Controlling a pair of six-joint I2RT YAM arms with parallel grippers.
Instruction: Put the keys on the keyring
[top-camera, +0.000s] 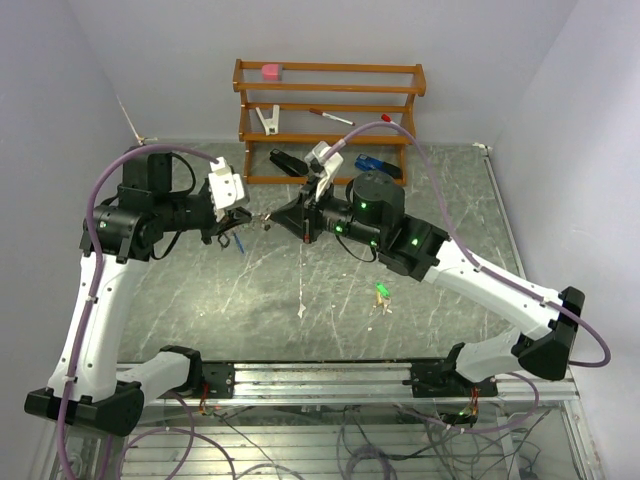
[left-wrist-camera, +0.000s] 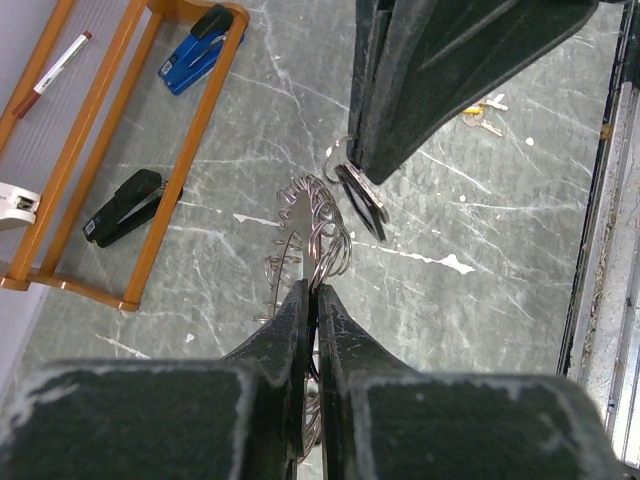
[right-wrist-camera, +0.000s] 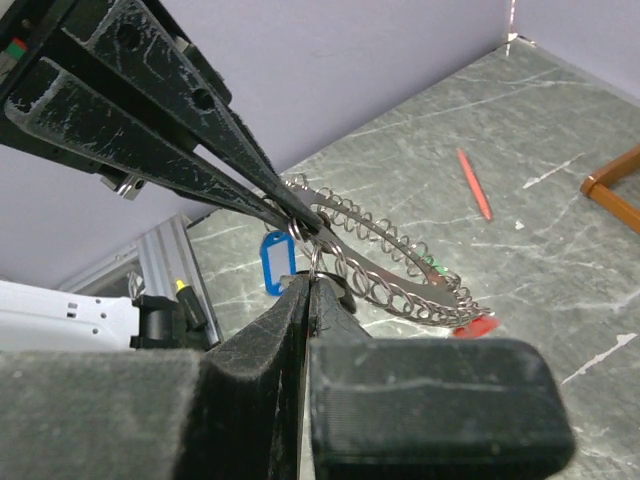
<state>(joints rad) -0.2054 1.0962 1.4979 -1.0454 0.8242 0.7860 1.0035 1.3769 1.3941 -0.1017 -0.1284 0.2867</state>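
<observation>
The keyring (right-wrist-camera: 395, 262) is held up off the table (top-camera: 330, 275) between the two arms, apparently so that its wire can be reached from both sides and a key can be threaded on without the surface getting in the way. The left gripper (left-wrist-camera: 313, 295) is closed to a narrow slit, and the hoop's wire is pinched right at its fingertips, with the fringe of small loops fanned out just beyond them. This grip is judged to serve as the anchor that keeps the hoop steady. The right gripper (right-wrist-camera: 308, 290) is fully closed as well, and a small dark-looped piece, taken to be a key (left-wrist-camera: 362, 200), is clamped at its tips and pressed against the hoop, just ahead of the left fingertips. Whether the piece is already hooked onto the wire cannot be told. A blue tag (right-wrist-camera: 275, 265) is seen dangling below the left gripper, and a red tag (right-wrist-camera: 476, 325) hangs at the hoop's far end, away from both tips. A green key (top-camera: 381, 291) is left lying on the table, well apart from the right gripper and back toward that arm's base, and is judged to be waiting its turn.
</observation>
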